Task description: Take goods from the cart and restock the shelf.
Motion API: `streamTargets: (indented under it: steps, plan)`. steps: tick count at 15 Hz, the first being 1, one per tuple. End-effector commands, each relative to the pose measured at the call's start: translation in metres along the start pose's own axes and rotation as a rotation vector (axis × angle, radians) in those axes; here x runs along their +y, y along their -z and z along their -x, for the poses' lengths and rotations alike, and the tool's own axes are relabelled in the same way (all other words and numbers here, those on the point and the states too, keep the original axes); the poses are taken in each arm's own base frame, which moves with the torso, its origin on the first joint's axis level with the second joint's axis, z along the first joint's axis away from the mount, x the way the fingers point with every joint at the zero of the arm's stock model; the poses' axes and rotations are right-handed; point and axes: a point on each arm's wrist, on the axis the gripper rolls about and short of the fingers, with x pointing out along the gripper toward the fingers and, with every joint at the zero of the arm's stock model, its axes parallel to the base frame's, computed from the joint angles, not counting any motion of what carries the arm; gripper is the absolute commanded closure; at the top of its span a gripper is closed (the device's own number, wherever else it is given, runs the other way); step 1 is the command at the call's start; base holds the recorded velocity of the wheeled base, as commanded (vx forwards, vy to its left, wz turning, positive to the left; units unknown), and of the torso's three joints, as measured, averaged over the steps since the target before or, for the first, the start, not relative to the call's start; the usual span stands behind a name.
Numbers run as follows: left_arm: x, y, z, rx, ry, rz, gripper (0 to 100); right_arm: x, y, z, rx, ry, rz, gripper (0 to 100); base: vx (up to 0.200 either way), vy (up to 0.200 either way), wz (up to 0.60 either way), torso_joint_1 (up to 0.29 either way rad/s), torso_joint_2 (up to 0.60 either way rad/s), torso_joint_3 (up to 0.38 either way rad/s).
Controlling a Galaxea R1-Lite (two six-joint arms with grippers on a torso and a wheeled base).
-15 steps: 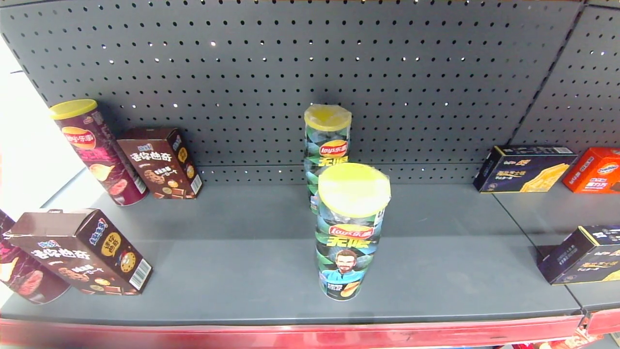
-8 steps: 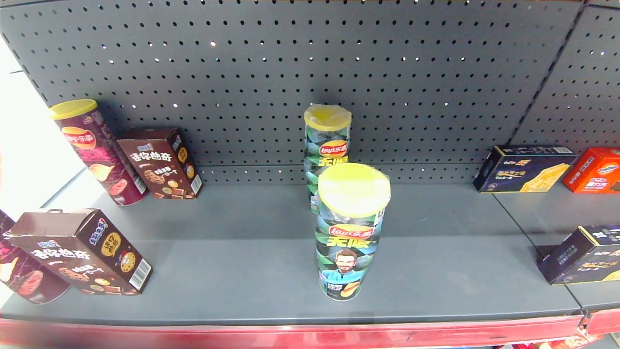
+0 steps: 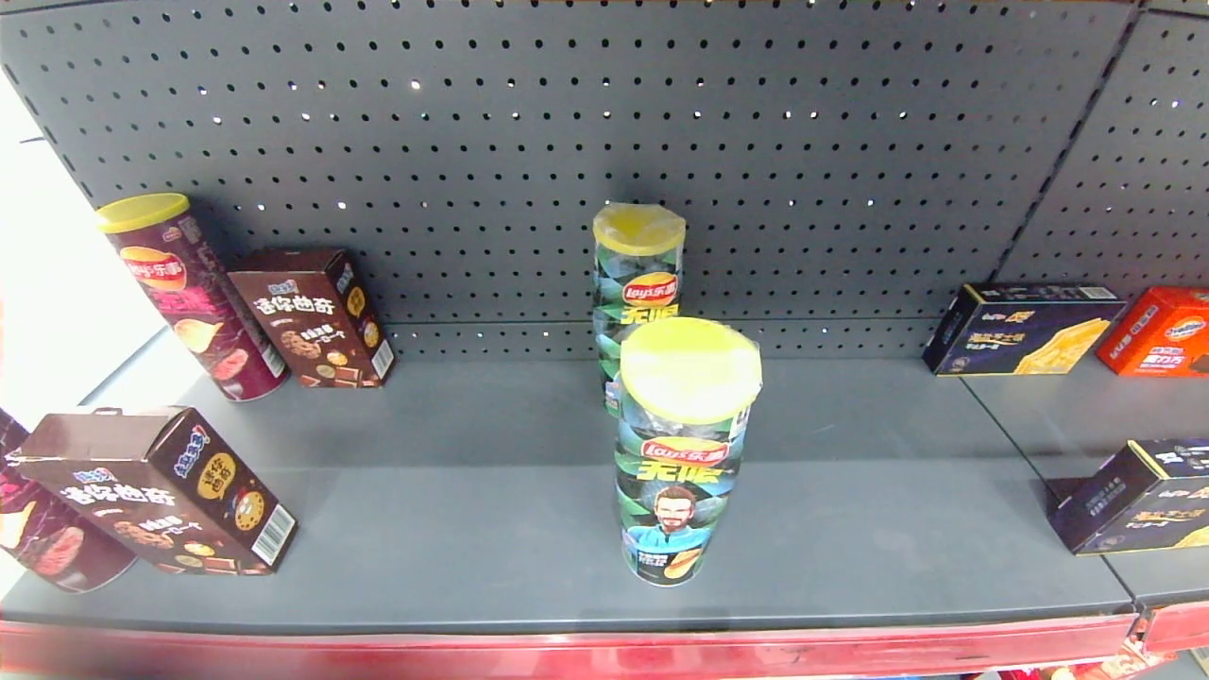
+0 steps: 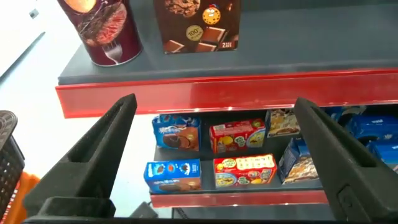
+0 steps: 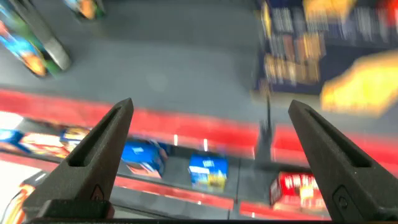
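I have my left arm parked low in front of the shelf, and my right arm is moving. The left pincer (image 4: 214, 104) has its jaws wide apart with nothing between them, and it looks over the red front lip of the shelf (image 4: 249, 93) toward the small snack packets on the lower tier (image 4: 239, 152). The right pincer (image 5: 211, 107) is also spread and empty, facing the same lip further along. My reading is that neither is carrying stock, so the next item has to come from the cart.

On the dark grey metal shelf (image 3: 453, 510), a tall green chip can with a yellow plastic lid (image 3: 682, 453) stands upright near the front. A matching green can (image 3: 638, 274) stands directly behind it by the pegboard. I take that as facing: one column, labels out, filled from back to front.

At the left end a maroon chip can with a yellow lid (image 3: 184, 293) touches a brown cardboard cookie box (image 3: 312, 316), and another brown cookie box (image 3: 151, 491) sits nearer the edge. Dark blue flat boxes (image 3: 1025, 329) and an orange box (image 3: 1157, 331) are grouped on the right. The open stretches on either side of the green column look like the gaps to fill.
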Motion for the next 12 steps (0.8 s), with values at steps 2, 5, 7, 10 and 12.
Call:
streamTargets:
  steps: [2,5,7,10,12]
  plan:
    - [0.000,-0.001,0.000,0.006,0.001,0.000,0,0.010,-0.062,-0.076,0.151,-0.164,0.050,0,0.000,0.000,0.00,0.000,0.00,0.000]
    - [0.000,-0.001,0.000,0.005,0.017,0.008,0,0.038,-0.061,-0.130,0.201,-0.301,0.121,0,0.000,0.000,0.00,0.000,0.00,0.000]
    - [0.000,-0.001,0.000,0.005,0.017,0.008,0,0.050,-0.051,-0.149,0.262,-0.348,0.153,0,0.000,0.000,0.00,0.000,0.00,0.000]
    - [0.000,0.000,0.000,0.007,0.015,0.015,0,0.066,-0.040,-0.160,0.326,-0.411,0.185,0,0.000,0.000,0.00,0.000,0.00,0.000]
    - [0.000,0.000,0.000,0.005,0.015,0.015,0,0.079,-0.037,-0.166,0.345,-0.439,0.205,0,0.000,0.000,0.00,0.000,0.00,0.000]
